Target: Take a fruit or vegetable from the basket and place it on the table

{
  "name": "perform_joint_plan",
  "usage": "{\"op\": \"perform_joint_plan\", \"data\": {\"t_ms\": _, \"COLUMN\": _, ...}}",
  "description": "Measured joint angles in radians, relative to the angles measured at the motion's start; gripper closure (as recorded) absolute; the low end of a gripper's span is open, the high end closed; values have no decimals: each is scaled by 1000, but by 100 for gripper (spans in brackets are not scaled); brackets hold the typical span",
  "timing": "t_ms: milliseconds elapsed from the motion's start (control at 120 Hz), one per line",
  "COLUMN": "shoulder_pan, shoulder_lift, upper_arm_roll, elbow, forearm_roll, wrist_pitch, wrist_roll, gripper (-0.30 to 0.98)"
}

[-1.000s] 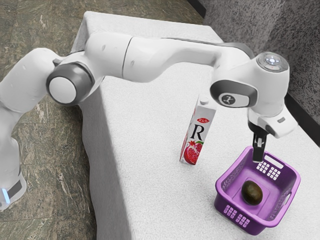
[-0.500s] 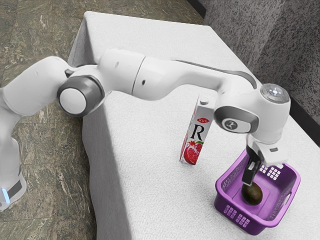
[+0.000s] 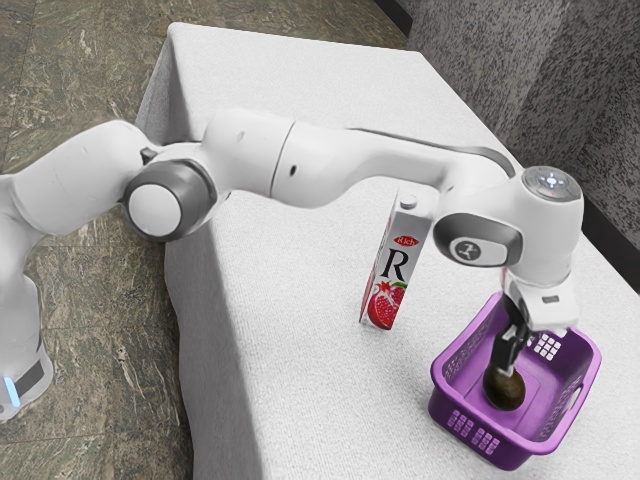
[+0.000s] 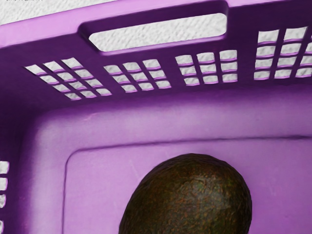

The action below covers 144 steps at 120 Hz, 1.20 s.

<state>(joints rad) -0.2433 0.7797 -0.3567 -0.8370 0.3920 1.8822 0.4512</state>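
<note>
Exterior view: on the white-clothed tabletop (image 3: 290,270), a Rich pomegranate juice carton (image 3: 392,268) stands upright at left, apart from the purple basket (image 3: 515,458) at right. Inside, on the basket's floor, lies an avocado (image 3: 504,393), just below the hand (image 3: 506,369) and slightly to its near side. Whether the hand is spread or closed, I cannot tell; the next move probably needs a short descent, centred on the avocado.

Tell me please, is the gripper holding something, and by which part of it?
It cannot be told: the gripper is at the top of the avocado in the basket, but whether it grips is unclear.
</note>
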Motion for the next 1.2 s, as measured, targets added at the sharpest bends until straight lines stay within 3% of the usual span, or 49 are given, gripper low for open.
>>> {"op": "perform_joint_plan", "data": {"t_ms": 125, "shoulder_pan": 31, "shoulder_lift": 33, "upper_arm_roll": -64, "elbow": 29, "forearm_roll": 37, "wrist_pitch": -1, "wrist_roll": 25, "gripper": 0}}
{"op": "perform_joint_plan", "data": {"t_ms": 367, "shoulder_pan": 33, "shoulder_lift": 29, "upper_arm_roll": -64, "elbow": 26, "forearm_roll": 61, "wrist_pitch": 6, "wrist_roll": 58, "gripper": 0}}
{"op": "perform_joint_plan", "data": {"t_ms": 583, "shoulder_pan": 22, "shoulder_lift": 73, "upper_arm_roll": 3, "elbow": 53, "forearm_roll": 29, "wrist_pitch": 6, "wrist_roll": 80, "gripper": 0}}
{"op": "perform_joint_plan", "data": {"t_ms": 967, "shoulder_pan": 15, "shoulder_lift": 149, "upper_arm_roll": 3, "elbow": 76, "forearm_roll": 9, "wrist_pitch": 25, "wrist_roll": 105, "gripper": 1}}
{"op": "perform_joint_plan", "data": {"t_ms": 1200, "shoulder_pan": 18, "shoulder_lift": 155, "upper_arm_roll": 4, "elbow": 78, "forearm_roll": 10, "wrist_pitch": 32, "wrist_roll": 110, "gripper": 32}}
